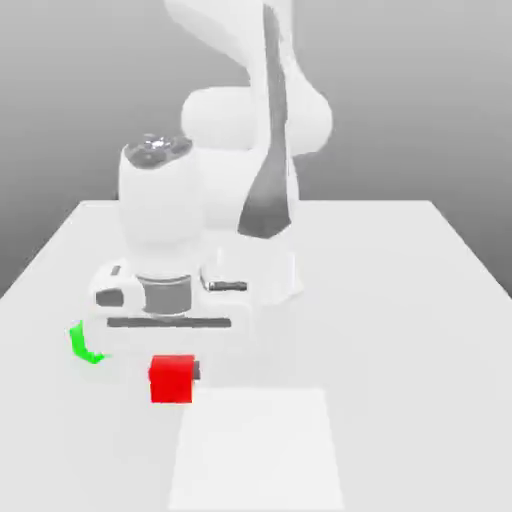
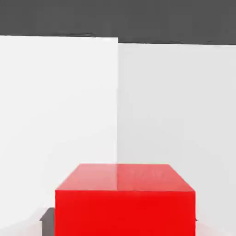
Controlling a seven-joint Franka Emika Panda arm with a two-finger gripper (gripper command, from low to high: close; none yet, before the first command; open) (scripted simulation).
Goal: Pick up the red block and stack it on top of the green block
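The red block (image 1: 171,378) sits between my gripper's (image 1: 173,374) fingers, low over the white table (image 1: 400,300). The gripper is shut on it, and a dark fingertip (image 1: 196,371) shows against the block's side toward the exterior view's right. In the hand view the red block (image 2: 124,203) looms close, with a dark finger pad (image 2: 47,220) at its edge. The green block (image 1: 84,345) stands on the table a short way toward the exterior view's left of the red one, partly hidden behind my white hand (image 1: 165,300).
The arm's white base (image 1: 255,265) rises just behind the hand at the table's middle. A brighter white rectangle (image 1: 255,450) lies on the table toward the front, beside the red block.
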